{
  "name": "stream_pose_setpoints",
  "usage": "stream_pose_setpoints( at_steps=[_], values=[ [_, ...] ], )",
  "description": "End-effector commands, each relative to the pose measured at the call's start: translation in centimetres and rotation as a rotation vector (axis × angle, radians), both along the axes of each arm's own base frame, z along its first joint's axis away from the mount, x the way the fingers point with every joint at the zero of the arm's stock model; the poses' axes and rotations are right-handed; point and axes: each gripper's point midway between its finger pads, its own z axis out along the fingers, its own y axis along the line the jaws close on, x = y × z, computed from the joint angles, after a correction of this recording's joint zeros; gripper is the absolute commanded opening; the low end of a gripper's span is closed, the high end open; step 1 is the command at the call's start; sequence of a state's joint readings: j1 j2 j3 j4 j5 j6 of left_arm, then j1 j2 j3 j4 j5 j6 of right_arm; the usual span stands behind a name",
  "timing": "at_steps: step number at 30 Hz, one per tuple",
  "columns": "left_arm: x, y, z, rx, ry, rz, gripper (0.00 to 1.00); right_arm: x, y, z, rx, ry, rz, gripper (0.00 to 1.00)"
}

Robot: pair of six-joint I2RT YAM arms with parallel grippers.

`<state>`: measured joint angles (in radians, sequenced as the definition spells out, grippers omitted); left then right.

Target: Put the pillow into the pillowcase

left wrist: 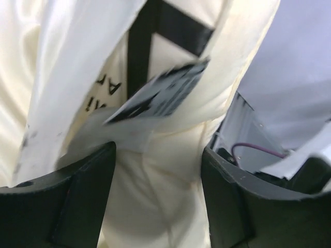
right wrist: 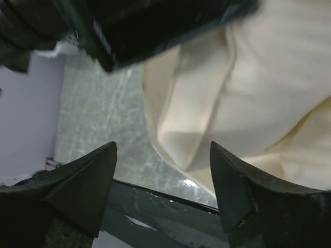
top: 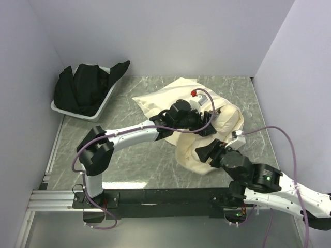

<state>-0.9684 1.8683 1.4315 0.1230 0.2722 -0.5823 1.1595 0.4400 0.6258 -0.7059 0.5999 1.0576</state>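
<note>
The pillow (top: 231,122), padded and cream, lies at the table's middle right. In the left wrist view its quilted padding (left wrist: 155,196), black lettering and a grey label show. My left gripper (top: 209,124) (left wrist: 158,155) is open, with the pillow's padding filling the gap between its fingers. The pillowcase (top: 187,156), thin limp cream cloth, spreads under and in front of the pillow. More cream cloth reaches back left; I cannot tell which of the two it is. My right gripper (top: 200,153) (right wrist: 163,150) is open and empty, just above the pillowcase's near edge (right wrist: 191,129).
A white bin (top: 106,106) heaped with black cloth (top: 83,88) stands at the back left. Walls close in the left, back and right sides. A black rail (top: 155,196) runs along the table's front edge and also shows in the right wrist view (right wrist: 155,206).
</note>
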Motion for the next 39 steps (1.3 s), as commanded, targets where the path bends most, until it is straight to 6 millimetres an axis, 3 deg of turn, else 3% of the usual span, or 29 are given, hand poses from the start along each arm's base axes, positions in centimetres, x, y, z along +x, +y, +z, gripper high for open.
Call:
stream_pose_setpoints(
  at_steps=[1, 4, 7, 12, 16, 18, 19, 20, 22, 23, 28, 31, 33, 34, 39],
  values=[
    [-0.8, 2.4, 1.7, 0.004, 0.033, -0.002, 0.72, 1.3, -3.9, 3.1, -0.037, -0.067, -0.160, 0.81],
    [-2.7, 2.5, 4.9, -0.082, 0.032, -0.077, 0.73, 1.3, -6.0, 3.0, -0.088, -0.059, -0.228, 0.85],
    [-2.1, 3.2, 6.1, -0.094, 0.013, -0.022, 0.72, 1.1, -7.2, 2.3, -0.098, -0.040, -0.269, 0.89],
    [0.1, 5.1, 4.0, 0.012, 0.034, 0.157, 0.65, 1.1, -8.1, -1.5, -0.146, 0.015, -0.347, 0.94],
    [1.0, 6.5, 0.9, 0.105, 0.064, 0.265, 0.65, 1.9, -6.0, -3.1, -0.129, 0.017, -0.304, 0.95],
    [1.3, 7.7, -1.2, 0.160, 0.079, 0.328, 0.66, 2.5, -4.7, -2.6, -0.138, 0.016, -0.250, 0.95],
    [1.0, 8.1, -1.2, 0.155, 0.086, 0.346, 0.69, 3.5, -5.4, -2.9, -0.164, 0.039, -0.287, 0.95],
    [0.6, 9.0, -2.9, 0.182, 0.106, 0.365, 0.70, 4.3, -4.8, -2.1, -0.134, 0.024, -0.276, 0.95],
    [0.4, 9.9, -3.0, 0.173, 0.103, 0.409, 0.72, 5.1, -4.4, -2.8, -0.134, 0.061, -0.225, 0.93],
    [-0.3, 10.5, -4.4, 0.197, 0.112, 0.409, 0.72, 5.4, -3.9, -3.0, -0.116, 0.064, -0.202, 0.93],
    [-4.3, 10.4, -7.1, 0.265, 0.089, 0.313, 0.77, 3.7, -3.1, -5.4, -0.056, 0.154, -0.146, 0.93],
    [-6.3, 9.9, -8.1, 0.308, 0.051, 0.266, 0.79, 2.8, -3.3, -4.8, 0.009, 0.146, -0.149, 0.95],
    [-7.0, 9.6, -8.1, 0.308, 0.036, 0.241, 0.80, 2.1, -4.5, -4.8, 0.001, 0.165, -0.191, 0.97],
    [-7.4, 9.4, -8.2, 0.309, 0.033, 0.218, 0.80, 2.0, -4.8, -3.8, 0.013, 0.159, -0.198, 0.97],
    [-7.5, 8.9, -9.3, 0.326, 0.032, 0.203, 0.78, 0.0, -4.5, -5.2, 0.087, 0.289, -0.213, 0.97]
  ],
)
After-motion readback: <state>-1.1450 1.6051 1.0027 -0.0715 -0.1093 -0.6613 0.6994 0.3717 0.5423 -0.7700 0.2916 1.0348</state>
